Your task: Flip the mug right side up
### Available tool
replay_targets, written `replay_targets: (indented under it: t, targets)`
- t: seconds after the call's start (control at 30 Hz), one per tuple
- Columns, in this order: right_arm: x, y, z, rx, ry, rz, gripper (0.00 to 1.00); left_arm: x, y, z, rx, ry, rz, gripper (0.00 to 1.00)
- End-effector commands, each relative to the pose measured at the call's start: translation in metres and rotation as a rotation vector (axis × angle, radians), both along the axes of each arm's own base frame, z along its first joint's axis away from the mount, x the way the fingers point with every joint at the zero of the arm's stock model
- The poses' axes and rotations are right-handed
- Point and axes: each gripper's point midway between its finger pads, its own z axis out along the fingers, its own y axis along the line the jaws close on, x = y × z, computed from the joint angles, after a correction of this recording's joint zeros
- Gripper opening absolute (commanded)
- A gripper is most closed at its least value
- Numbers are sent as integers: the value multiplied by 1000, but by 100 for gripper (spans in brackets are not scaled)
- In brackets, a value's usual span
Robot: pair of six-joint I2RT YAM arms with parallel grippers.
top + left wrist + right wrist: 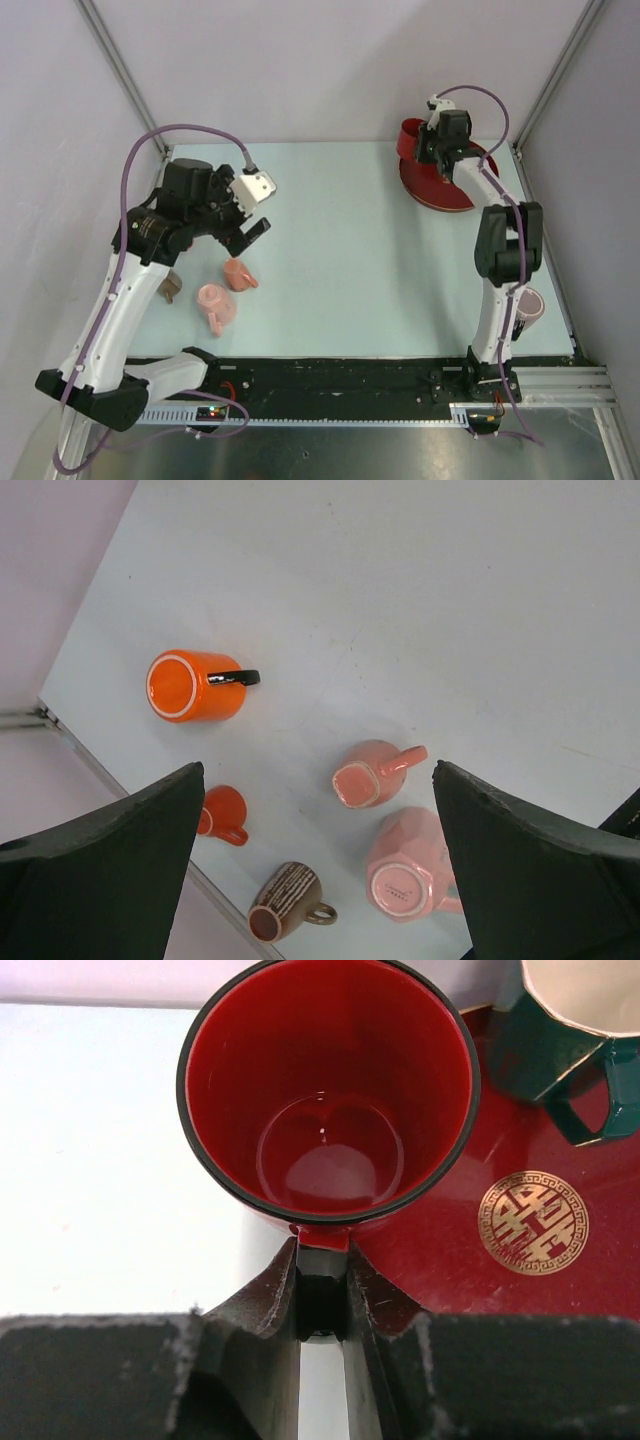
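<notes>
Red mug [325,1100] upright at plate [590,1295] edge — handle [322,1236] pinched by right gripper [322,1265] — left gripper [318,770] spread wide.

My left arm is raised and bent forward, its wrist pitched down and the left gripper [245,228] spread wide. My right arm is extended far forward, with the right gripper [322,1265] clamped narrow.

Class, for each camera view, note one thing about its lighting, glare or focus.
Top external: even, diffuse light, faint shadow by the larger pink mug. Left wrist: the fingers of the left end effector loom dark, almost detail-free. Right wrist: pale glare pools in the glossy bottom of the red mug.
</notes>
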Motion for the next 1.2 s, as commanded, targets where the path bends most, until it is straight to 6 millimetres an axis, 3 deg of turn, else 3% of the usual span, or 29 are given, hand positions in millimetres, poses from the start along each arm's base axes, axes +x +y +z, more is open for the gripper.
replay_targets:
  t: [0.0,0.17,0.33,0.67,0.87,1.03,1.17]
  targets:
    - [50,-17,32,-29,-167,-84,0,16,5,9,-59,-19,76,100]
    - [69,-38,0,-55,-115,-138,0,33,11,8,-57,-6,97,100]
    - [81,-40,-29,-49,-43,-133,0,51,15,19,-57,-24,108,100]
    - [73,-47,-74,-103,85,-170,0,76,22,34,-50,-59,125,100]
    - [65,-45,-90,-92,143,-169,19,80,24,39,-44,-72,130,100]
    - [61,-35,-87,-50,157,-131,37,79,24,36,-43,-67,125,100]
    - [58,-26,-85,-37,158,-108,45,79,25,39,-42,-76,122,100]
